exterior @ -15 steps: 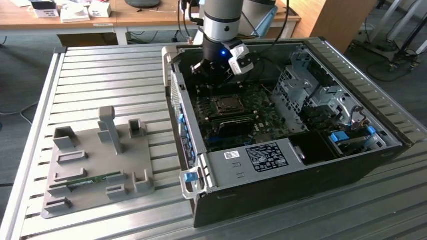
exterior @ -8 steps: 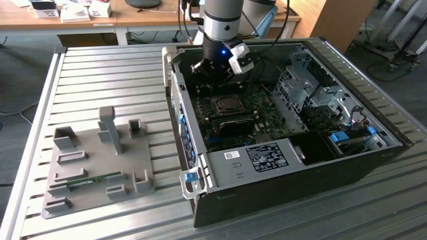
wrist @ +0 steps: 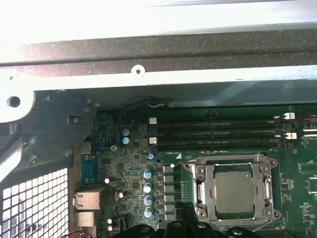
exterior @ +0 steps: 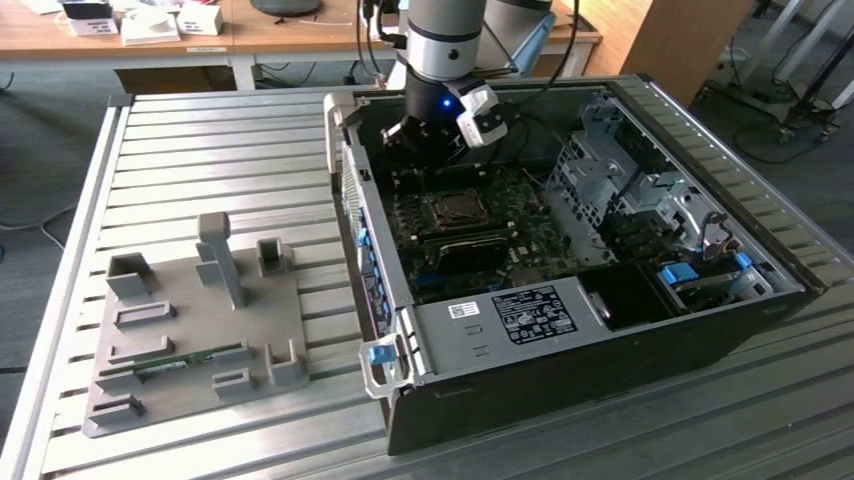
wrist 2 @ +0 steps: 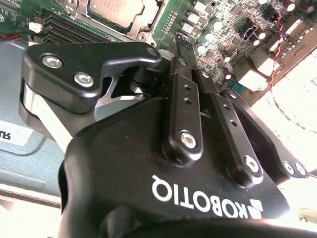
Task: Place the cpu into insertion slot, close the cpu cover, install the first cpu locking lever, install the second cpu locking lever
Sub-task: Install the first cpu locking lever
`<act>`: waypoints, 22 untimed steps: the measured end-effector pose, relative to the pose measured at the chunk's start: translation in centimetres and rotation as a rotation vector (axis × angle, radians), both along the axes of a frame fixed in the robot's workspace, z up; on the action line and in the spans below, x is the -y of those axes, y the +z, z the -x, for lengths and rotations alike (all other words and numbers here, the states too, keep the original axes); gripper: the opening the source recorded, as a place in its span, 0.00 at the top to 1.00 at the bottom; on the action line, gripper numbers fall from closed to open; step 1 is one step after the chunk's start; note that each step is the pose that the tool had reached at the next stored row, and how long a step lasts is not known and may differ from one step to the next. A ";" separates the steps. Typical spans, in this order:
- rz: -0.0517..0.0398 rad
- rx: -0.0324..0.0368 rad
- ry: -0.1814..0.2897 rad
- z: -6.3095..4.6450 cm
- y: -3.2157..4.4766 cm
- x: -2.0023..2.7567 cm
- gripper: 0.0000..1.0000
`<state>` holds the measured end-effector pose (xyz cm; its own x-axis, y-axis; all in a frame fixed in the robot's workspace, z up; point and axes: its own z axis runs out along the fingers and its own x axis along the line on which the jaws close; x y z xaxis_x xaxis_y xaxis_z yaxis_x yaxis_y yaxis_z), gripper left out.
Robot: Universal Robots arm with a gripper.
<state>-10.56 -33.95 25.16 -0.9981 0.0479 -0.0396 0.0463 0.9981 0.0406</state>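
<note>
— Where is your pincer, seen from outside?
— In the exterior view my pincer hangs inside the open computer case on the table. The chip lies just past it, nearer the camera and slightly toward the exterior view's right
— Open or closed?
— In the second wrist view my fingers are pressed together, with nothing between them that I can see
— And the first wrist view?
— The chip lies flat in its slot with the cover down around it. My tips stand just beside the cover's edge, over the green board
</note>
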 end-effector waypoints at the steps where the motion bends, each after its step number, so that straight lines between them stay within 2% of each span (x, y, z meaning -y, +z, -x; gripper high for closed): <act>1: 0.0001 0.0000 0.000 0.1 0.00 0.00 0.89; 5: -0.0027 0.0000 0.000 0.5 -0.02 0.00 0.89; 12: -0.0225 0.0001 0.000 1.2 -0.08 0.00 0.89; 17: -0.0236 0.0001 0.000 1.3 -0.08 0.00 0.89; 22: -0.0283 0.0001 0.000 1.4 -0.08 -0.01 0.89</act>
<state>-11.92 -33.95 25.08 -0.9981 0.0491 -0.0383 0.0464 0.9965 0.0689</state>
